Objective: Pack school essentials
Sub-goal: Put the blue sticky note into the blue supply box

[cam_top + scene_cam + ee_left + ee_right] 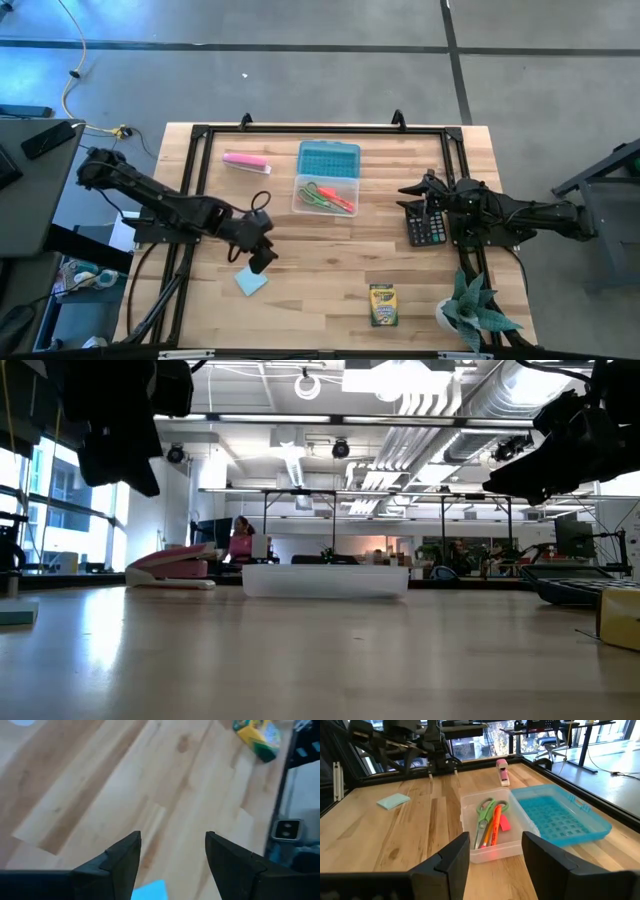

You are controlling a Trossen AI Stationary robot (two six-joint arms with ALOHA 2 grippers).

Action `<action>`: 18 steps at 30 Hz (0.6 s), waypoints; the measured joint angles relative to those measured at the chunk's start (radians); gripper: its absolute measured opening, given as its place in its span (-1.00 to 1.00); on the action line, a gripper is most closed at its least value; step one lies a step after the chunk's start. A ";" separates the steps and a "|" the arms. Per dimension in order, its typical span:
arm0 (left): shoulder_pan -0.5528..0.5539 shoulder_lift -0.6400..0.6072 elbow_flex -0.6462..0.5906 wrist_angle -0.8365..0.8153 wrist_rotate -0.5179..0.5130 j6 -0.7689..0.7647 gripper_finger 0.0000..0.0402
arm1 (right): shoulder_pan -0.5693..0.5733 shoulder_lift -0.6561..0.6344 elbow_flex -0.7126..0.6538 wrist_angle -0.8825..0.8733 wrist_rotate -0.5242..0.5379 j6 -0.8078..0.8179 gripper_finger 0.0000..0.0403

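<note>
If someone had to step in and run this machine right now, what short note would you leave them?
Left gripper: fingers open, empty, hovering just above the light-blue note pad near the table's front left.
Right gripper: fingers open, empty, waiting over the black calculator on the right.
Done: green-handled scissors, orange marker and a small orange piece lie in the clear box, blue lid open behind it.
Left: note pad and crayon box, both on the table.

Both robot arms are black, built from thick rounded segments with bulky joints. A thin black cable loops beside the left arm. Each tool, left tool (172,850) and right tool (495,851), has two matte black, wedge-shaped fingers.
</note>
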 joint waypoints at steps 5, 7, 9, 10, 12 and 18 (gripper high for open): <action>-0.056 0.000 0.028 0.000 -0.004 -0.057 0.02 | 0.000 0.000 0.000 -0.001 0.000 0.000 -0.15; -0.076 0.000 0.043 -0.007 -0.003 -0.080 0.00 | 0.000 0.000 0.000 -0.001 0.000 0.000 -0.15; -0.095 0.000 0.069 -0.039 -0.008 -0.100 -0.02 | 0.000 0.000 0.000 -0.001 0.000 0.000 -0.15; -0.106 0.000 0.085 -0.067 -0.016 -0.115 -0.03 | 0.000 0.000 0.000 -0.001 0.000 0.000 -0.15; -0.123 0.000 0.115 -0.114 -0.031 -0.148 -0.07 | 0.000 0.000 0.000 -0.003 0.000 0.000 -0.15; -0.170 0.037 0.201 -0.162 -0.078 -0.198 -0.20 | 0.000 0.000 0.000 -0.006 0.000 0.000 -0.15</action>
